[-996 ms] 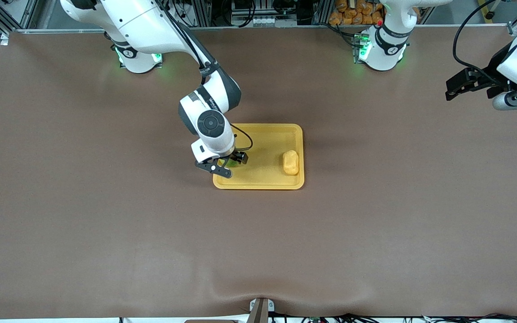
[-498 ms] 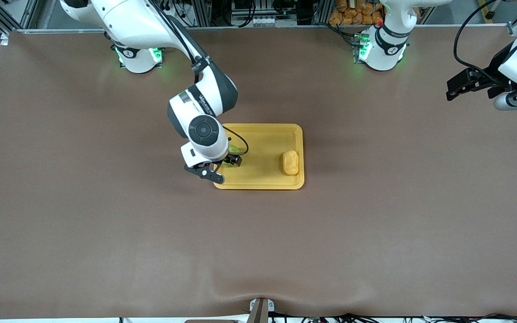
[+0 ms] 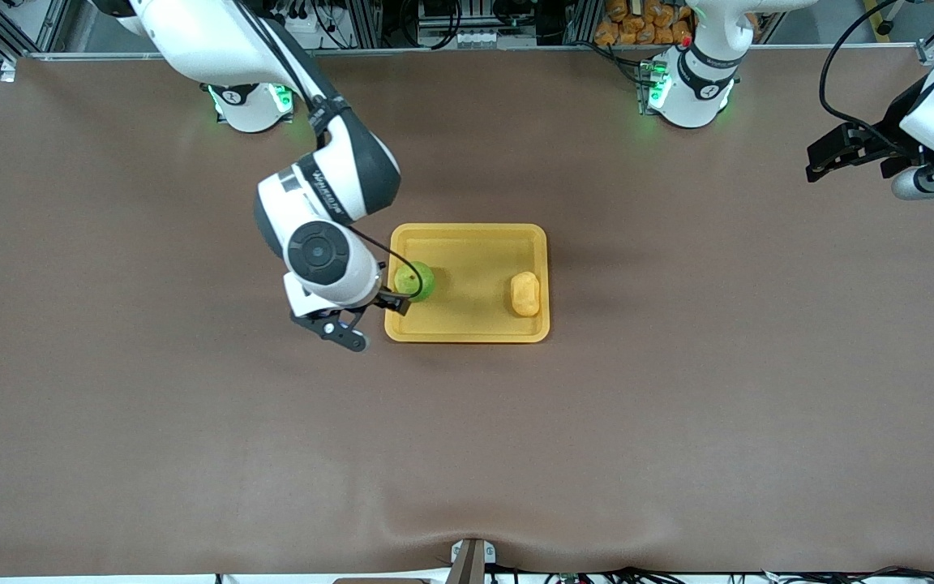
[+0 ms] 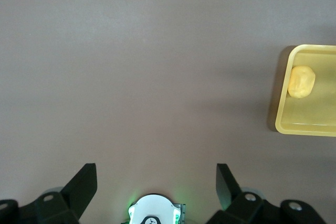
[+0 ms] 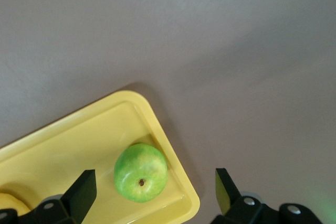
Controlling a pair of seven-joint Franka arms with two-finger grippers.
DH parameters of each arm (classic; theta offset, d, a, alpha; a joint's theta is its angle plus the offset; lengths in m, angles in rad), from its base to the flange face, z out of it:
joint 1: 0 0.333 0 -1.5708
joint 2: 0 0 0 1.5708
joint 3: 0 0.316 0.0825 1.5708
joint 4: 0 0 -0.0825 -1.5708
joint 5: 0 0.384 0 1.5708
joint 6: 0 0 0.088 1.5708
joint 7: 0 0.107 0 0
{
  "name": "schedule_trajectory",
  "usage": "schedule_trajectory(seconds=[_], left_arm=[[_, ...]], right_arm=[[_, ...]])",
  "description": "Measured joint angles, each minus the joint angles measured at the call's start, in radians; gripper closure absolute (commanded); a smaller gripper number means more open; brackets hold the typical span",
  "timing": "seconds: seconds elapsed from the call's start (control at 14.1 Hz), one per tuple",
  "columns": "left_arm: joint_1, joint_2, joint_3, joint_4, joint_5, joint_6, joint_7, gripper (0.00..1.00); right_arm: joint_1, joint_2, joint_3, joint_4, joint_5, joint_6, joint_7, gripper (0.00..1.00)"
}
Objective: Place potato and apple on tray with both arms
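- Table (image 3: pixel 191 454): brown mat, lightly rippled at the edge nearest the front camera. Metal framing, cables and a heap of orange items (image 3: pixel 637 20) along the edge by the arm bases.
- Tray (image 3: pixel 467 331): yellow-orange, rimmed, rounded corners, mid-table.
- Apple (image 3: pixel 414 281): in the tray, at its end toward the right arm, against or just off the rim; contact hard to judge. Bright green, yellowish patch, dark stem dimple facing up in the right wrist view (image 5: pixel 140 172).
- Potato (image 3: pixel 525 294): in the tray's end toward the left arm, well apart from the apple. Pale yellow-orange, oblong, lumpy (image 4: pixel 301 82).
- Right gripper (image 3: pixel 362 319): fingers spread, holding nothing, over the tray's corner and the mat just beside it; apple close by, not between the fingers.
- Left gripper (image 3: pixel 828 158): fingers spread and empty in the left wrist view, waiting over the table's end toward the left arm, well apart from the tray.
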Motion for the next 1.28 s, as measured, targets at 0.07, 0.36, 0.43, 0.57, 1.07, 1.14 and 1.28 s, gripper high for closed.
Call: schedule_trajectory(seconds=[0.07,0.36,0.43,0.57,1.07,1.14,1.28], left_arm=[[0.0,0.0,0.0,0.0,0.0,0.0,0.0,0.0],[0.0,0.0,0.0,0.0,0.0,0.0,0.0,0.0],[0.0,0.0,0.0,0.0,0.0,0.0,0.0,0.0],[0.0,0.0,0.0,0.0,0.0,0.0,0.0,0.0],[0.0,-0.002,0.0,0.0,0.0,0.0,0.0,0.0],[0.0,-0.002,0.001,0.0,0.0,0.0,0.0,0.0],[0.0,-0.002,0.001,0.0,0.0,0.0,0.0,0.0]], right_arm=[[-0.012,-0.003,0.0,0.009,0.0,-0.012,0.0,0.0],[-0.071,-0.043,-0.002,0.024,0.0,-0.074,0.0,0.0],[-0.094,-0.058,-0.003,0.026,0.0,-0.092,0.0,0.0],[-0.146,-0.088,-0.004,0.032,0.0,-0.163,-0.001,0.0],[-0.282,-0.14,-0.002,0.111,0.0,-0.365,-0.136,0.0],[-0.293,-0.152,-0.002,0.117,-0.001,-0.369,-0.163,0.0],[-0.311,-0.188,-0.003,0.127,-0.007,-0.376,-0.221,0.0]])
